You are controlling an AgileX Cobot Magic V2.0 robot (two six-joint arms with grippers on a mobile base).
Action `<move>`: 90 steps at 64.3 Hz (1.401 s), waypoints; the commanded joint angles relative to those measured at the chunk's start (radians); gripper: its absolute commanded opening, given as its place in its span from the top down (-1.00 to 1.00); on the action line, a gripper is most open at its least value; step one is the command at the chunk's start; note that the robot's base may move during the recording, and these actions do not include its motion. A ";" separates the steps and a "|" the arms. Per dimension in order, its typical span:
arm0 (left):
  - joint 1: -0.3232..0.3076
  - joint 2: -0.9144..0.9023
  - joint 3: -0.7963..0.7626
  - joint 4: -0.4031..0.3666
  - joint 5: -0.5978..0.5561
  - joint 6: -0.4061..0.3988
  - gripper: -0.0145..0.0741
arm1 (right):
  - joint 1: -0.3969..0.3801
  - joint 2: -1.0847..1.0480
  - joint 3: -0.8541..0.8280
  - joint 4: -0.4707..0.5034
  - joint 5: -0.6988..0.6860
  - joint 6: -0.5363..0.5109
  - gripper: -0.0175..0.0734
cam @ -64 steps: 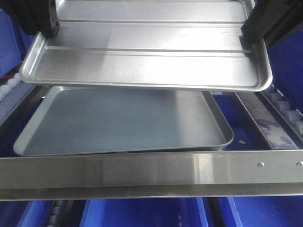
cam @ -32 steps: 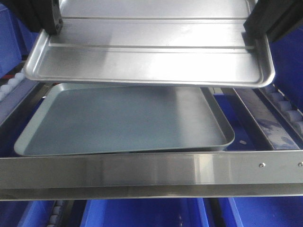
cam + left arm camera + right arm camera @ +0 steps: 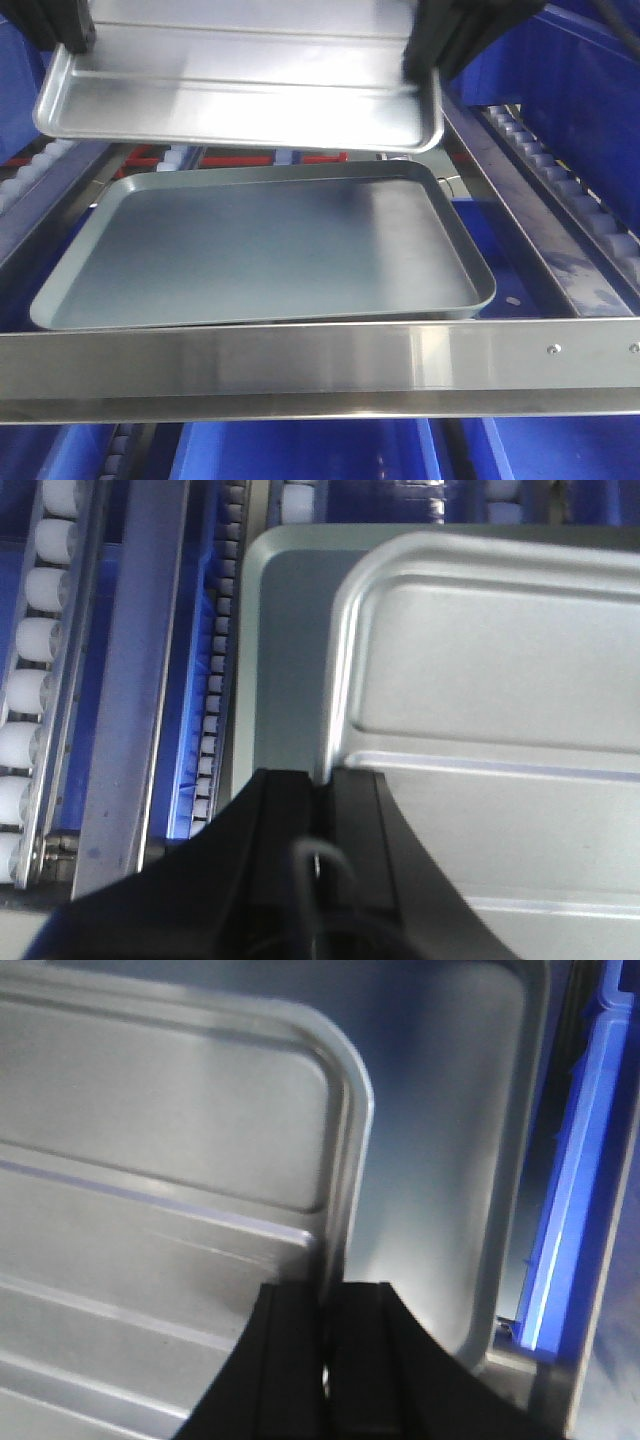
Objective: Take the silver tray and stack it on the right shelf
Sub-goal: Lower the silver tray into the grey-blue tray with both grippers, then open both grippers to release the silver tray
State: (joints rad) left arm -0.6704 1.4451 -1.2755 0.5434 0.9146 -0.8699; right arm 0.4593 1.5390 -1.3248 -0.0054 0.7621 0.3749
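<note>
The silver tray [image 3: 240,95], shiny with two lengthwise ridges, hangs level in the air over the back part of the shelf [image 3: 320,362]. My left gripper [image 3: 68,38] is shut on its left rim and my right gripper [image 3: 425,62] is shut on its right rim. In the left wrist view, the left gripper [image 3: 325,780] pinches the rolled edge of the silver tray [image 3: 480,670]. The right wrist view shows the right gripper [image 3: 328,1295] clamped on the silver tray [image 3: 170,1160] near its corner. Most of both arms is cut off by the frame top.
A larger dull grey tray [image 3: 260,250] lies on the shelf under the held tray, also seen as the grey tray [image 3: 290,650] and grey tray [image 3: 440,1140]. White roller tracks [image 3: 560,180] flank it. Blue bins [image 3: 300,450] sit below and at the right side [image 3: 590,90].
The silver tray, held by both grippers, has moved back from the camera and leftward. It uncovers most of the grey tray below.
</note>
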 commanded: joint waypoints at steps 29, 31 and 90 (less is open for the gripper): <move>0.094 0.217 -0.028 0.060 -0.162 -0.004 0.88 | -0.023 0.188 -0.040 -0.064 -0.135 -0.022 0.49; 0.096 0.223 -0.028 0.055 -0.166 -0.004 0.88 | -0.023 0.189 -0.040 -0.064 -0.138 -0.022 0.49; 0.109 0.229 -0.047 0.029 -0.154 0.055 -0.54 | -0.028 0.187 -0.084 -0.093 -0.071 -0.022 -0.62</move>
State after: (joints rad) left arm -0.5628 1.7275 -1.2776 0.5513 0.7275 -0.8209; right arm 0.4353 1.7803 -1.3527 -0.0819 0.6934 0.3635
